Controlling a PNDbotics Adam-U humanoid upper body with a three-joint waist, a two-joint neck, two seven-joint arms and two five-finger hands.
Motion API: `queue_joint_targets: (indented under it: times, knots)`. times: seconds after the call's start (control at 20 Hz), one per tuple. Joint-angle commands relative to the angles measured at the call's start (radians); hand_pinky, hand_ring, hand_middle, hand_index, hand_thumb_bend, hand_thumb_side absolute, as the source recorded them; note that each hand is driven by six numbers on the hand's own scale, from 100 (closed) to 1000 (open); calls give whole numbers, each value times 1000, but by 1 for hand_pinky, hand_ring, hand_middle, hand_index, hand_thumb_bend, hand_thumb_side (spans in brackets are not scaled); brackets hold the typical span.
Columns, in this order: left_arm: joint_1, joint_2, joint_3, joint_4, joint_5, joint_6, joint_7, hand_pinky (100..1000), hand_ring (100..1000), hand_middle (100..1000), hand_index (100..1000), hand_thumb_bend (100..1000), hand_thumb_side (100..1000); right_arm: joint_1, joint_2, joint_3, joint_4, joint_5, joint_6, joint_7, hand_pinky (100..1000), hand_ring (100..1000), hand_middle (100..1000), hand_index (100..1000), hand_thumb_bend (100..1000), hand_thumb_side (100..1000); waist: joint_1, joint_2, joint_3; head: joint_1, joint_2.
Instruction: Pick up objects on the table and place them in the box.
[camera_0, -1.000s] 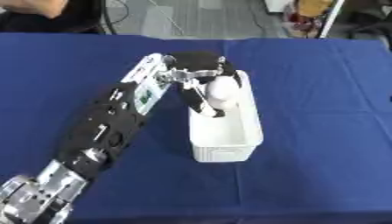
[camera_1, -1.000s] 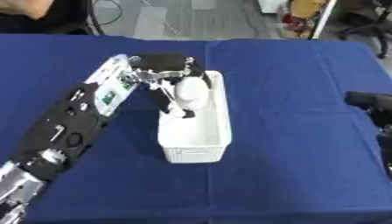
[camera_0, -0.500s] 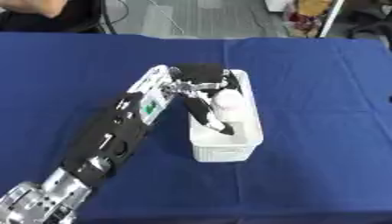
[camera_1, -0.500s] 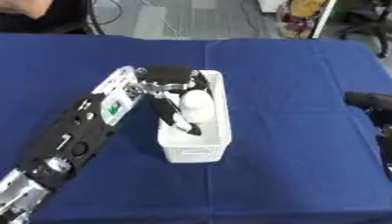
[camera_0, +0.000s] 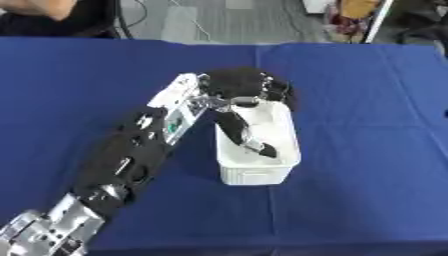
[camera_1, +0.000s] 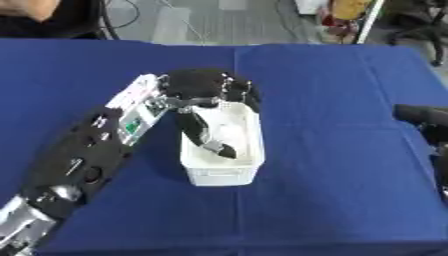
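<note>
Left hand (camera_0: 241, 90) above box (camera_0: 284, 150) (white object (camera_1: 229, 134) inside)

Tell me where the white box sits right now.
The white box stands near the middle of the blue table, in both eye views, with the left hand over its far end, a finger reaching inside.

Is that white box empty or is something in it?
Not empty: a white object lies inside the white box, below the left hand.
</note>
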Motion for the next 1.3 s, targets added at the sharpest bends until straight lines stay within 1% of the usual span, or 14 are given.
queue_joint_targets:
  times: [0.05,0.45,0.6,0.65,0.75,0.8,0.85,0.9,0.95,1.05,1.2,1.3]
  knots:
    - [-11,7,2,-4,-27,-5,27,761,746,805,832,858,806,-5,-14,-4,-17,0,-2,2,860,849,765,869,100,669,0,-8,-1,11,-10]
    - [-10,7,3,6,-53,-10,51,770,750,805,831,862,802,-6,-14,-4,-17,1,-3,1,860,849,765,869,100,669,0,-9,0,13,-11]
    - [-9,7,4,8,-57,-11,56,770,748,806,831,846,806,-6,-15,-4,-17,1,-3,1,860,848,766,869,100,669,0,-9,-1,13,-11]
    - [-8,7,6,10,-55,-10,59,766,745,813,833,800,816,-7,-15,-3,-17,1,-2,1,860,849,766,869,100,669,0,-9,-1,13,-11]
    - [-4,4,15,16,-32,-3,78,741,747,841,855,668,837,-7,-14,-3,-17,1,-2,1,860,849,766,869,100,669,0,-9,0,12,-11]
    - [0,2,21,20,-6,3,96,729,744,846,862,615,851,-6,-14,-4,-17,1,-2,1,860,849,766,870,100,669,0,-9,0,12,-11]
    - [5,-1,30,24,38,16,121,691,727,849,856,504,887,-7,-14,-4,-17,1,-2,1,860,849,766,870,100,669,0,-8,1,11,-12]
    - [7,-1,31,26,76,26,135,659,710,849,847,468,888,-7,-14,-4,-17,1,-2,1,860,848,766,870,100,669,0,-8,1,11,-12]
    - [15,-4,40,26,139,44,154,638,696,847,839,444,894,-7,-13,-4,-17,1,-2,1,860,848,766,870,100,669,0,-8,1,9,-12]
    - [24,-1,46,8,257,85,159,622,682,844,830,415,895,-7,-14,-5,-17,1,-3,0,859,848,766,870,100,669,1,-7,2,8,-13]
    - [33,9,56,-40,388,150,120,614,677,844,823,398,895,-7,-14,-5,-17,3,-2,0,860,849,766,870,100,669,1,-7,4,6,-12]
    - [41,17,67,-74,447,191,91,611,675,844,820,394,895,-7,-13,-6,-17,3,-2,0,860,848,766,870,100,669,1,-6,4,5,-13]
